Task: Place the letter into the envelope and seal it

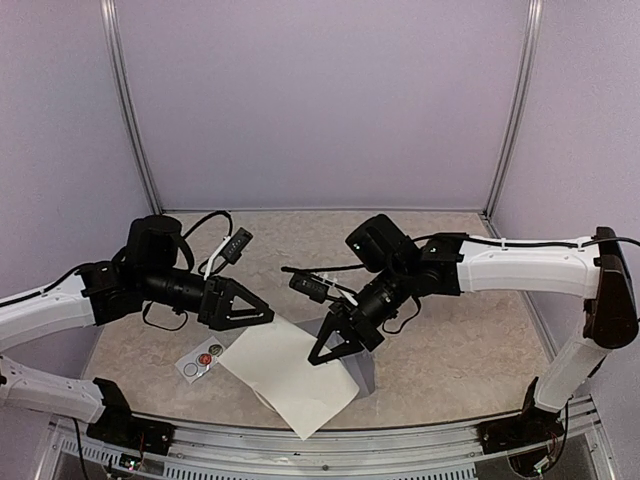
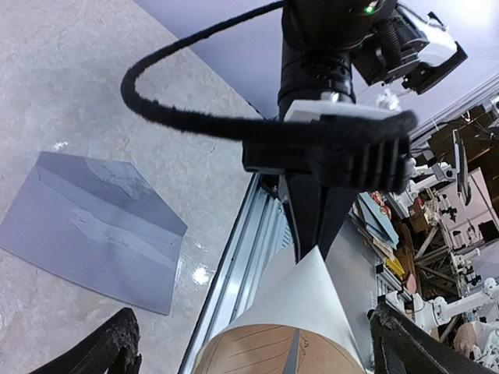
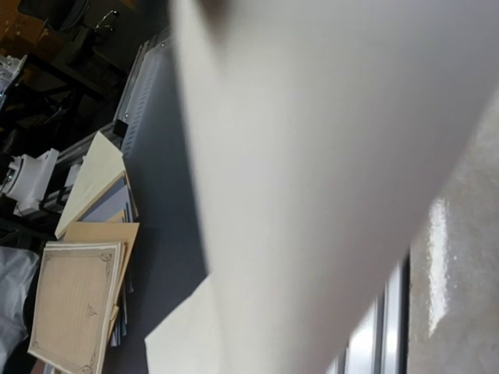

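The letter (image 1: pixel 290 375), a cream sheet, lies tilted over the table's near edge; it bows up into the left wrist view (image 2: pixel 308 312) and fills the right wrist view (image 3: pixel 312 156). My right gripper (image 1: pixel 320 355) is shut on the middle of its right-hand edge, and the pinch shows in the left wrist view (image 2: pixel 312 234). My left gripper (image 1: pixel 266 315) stands open at the sheet's far corner, its fingertips (image 2: pixel 105 351) wide on either side of the paper without touching it. The grey envelope (image 1: pixel 363 378) lies flat, flap open, partly under the sheet and the right gripper, and in the left wrist view the envelope (image 2: pixel 93 234) shows whole.
A small white sticker card (image 1: pixel 200 362) lies left of the sheet, near the front. The table's aluminium front rail (image 1: pixel 350 440) runs just under the sheet's overhang. Off the table, below the edge, a stack of spare sheets (image 3: pixel 78 296) rests.
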Robot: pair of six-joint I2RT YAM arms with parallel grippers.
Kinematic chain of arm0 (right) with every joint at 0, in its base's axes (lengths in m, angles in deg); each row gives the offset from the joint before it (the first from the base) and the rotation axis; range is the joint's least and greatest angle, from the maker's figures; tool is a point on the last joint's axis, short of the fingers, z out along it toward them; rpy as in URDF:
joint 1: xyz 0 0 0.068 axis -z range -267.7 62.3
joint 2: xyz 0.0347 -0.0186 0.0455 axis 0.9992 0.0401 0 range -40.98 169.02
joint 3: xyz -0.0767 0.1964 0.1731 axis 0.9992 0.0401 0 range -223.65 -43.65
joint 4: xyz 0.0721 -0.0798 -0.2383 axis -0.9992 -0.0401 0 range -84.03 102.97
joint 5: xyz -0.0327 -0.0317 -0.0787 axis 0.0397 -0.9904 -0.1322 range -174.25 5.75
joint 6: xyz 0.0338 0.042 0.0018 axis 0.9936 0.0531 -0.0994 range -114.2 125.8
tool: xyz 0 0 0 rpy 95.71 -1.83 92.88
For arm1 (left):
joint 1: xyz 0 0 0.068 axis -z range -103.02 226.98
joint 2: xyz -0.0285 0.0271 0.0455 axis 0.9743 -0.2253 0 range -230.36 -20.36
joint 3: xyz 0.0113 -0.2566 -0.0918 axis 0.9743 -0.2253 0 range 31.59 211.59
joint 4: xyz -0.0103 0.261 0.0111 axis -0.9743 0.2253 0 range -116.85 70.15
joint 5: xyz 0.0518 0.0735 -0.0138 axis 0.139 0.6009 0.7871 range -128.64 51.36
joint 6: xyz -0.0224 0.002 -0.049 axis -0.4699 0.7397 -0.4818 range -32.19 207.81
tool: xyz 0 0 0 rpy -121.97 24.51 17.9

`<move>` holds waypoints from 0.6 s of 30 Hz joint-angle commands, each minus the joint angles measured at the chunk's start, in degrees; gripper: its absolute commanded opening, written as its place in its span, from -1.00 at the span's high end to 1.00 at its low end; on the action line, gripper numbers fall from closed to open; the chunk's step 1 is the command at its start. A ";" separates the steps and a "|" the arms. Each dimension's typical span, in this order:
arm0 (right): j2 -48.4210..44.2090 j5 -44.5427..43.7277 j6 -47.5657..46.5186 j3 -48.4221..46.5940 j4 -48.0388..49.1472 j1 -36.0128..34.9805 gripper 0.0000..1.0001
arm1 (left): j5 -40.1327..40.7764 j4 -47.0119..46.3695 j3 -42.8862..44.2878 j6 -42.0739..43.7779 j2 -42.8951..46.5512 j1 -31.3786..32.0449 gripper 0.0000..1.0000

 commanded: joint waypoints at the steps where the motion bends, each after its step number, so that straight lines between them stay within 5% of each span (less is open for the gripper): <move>1: -0.35 0.31 -0.60 -0.54 -0.40 -0.70 1.00 | -3.14 -1.07 1.84 -0.93 3.06 -1.36 -0.83; 5: -0.66 -2.68 1.59 -1.03 1.06 -0.52 1.00 | -0.17 2.10 3.57 -0.23 3.46 -1.36 -0.62; 10: -4.46 -10.35 10.06 2.90 10.46 1.42 1.00 | 22.95 10.88 5.97 -0.57 8.32 -1.53 -0.98; 18: -12.14 -21.76 21.23 9.62 29.44 2.12 1.00 | 26.57 -4.90 -7.42 -17.43 21.89 1.45 -0.98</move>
